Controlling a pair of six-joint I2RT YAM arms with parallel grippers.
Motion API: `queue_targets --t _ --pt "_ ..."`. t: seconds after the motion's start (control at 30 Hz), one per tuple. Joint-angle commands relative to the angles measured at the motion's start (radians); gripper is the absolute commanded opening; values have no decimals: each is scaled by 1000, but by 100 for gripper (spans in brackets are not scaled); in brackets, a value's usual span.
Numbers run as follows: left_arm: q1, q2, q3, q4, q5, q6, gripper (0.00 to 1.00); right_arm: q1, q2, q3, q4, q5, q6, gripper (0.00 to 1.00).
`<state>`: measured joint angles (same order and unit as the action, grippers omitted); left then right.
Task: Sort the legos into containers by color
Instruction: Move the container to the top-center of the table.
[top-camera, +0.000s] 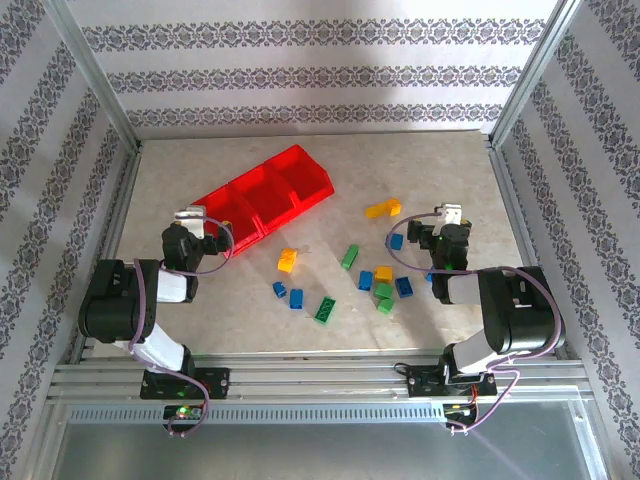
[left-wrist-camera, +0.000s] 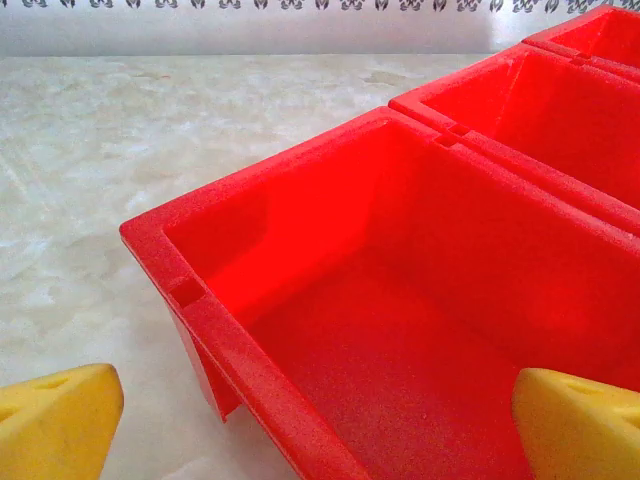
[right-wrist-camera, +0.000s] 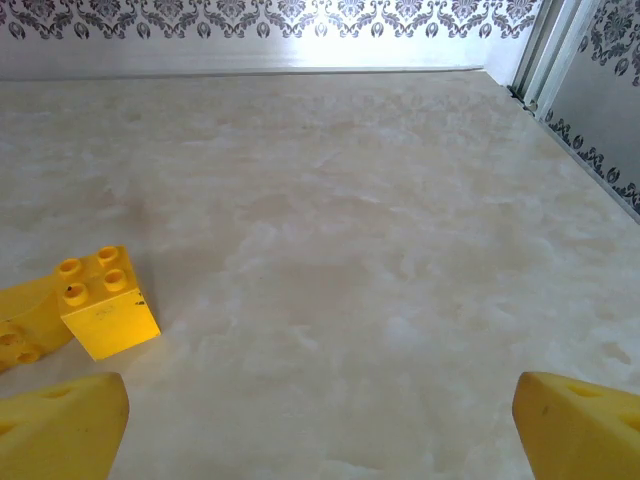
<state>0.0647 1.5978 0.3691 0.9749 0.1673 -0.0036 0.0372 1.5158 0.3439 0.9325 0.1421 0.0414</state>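
The red tray (top-camera: 265, 194) lies slanted at the back left, and its three compartments look empty. My left gripper (top-camera: 200, 220) stands open at the tray's nearest end. In the left wrist view the end compartment (left-wrist-camera: 300, 210) sits just ahead of the open left gripper (left-wrist-camera: 320, 430), with nothing between the fingers. Blue, green and yellow legos are scattered mid-table: a yellow one (top-camera: 288, 260), a green one (top-camera: 325, 309) and a blue one (top-camera: 404, 286) among them. My right gripper (top-camera: 450, 216) is open over bare table (right-wrist-camera: 320, 430). A yellow brick (right-wrist-camera: 105, 315) lies ahead to its left.
A tight cluster of bricks (top-camera: 383, 288) lies left of the right arm. A long yellow piece (top-camera: 382, 209) sits farther back. Patterned walls and metal frame rails (top-camera: 515, 200) close in the table on three sides. Bare tabletop (top-camera: 440, 170) stretches behind the right gripper.
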Motion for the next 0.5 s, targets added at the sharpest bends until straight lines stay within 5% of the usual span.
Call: queue_targets --t 0.0,0.47 --pt "-10 -5 7 -4 -17 -11 100 1 11 -6 31 13 4 98" --pt "-11 -5 10 -10 -9 -7 100 1 11 -6 32 13 4 98"
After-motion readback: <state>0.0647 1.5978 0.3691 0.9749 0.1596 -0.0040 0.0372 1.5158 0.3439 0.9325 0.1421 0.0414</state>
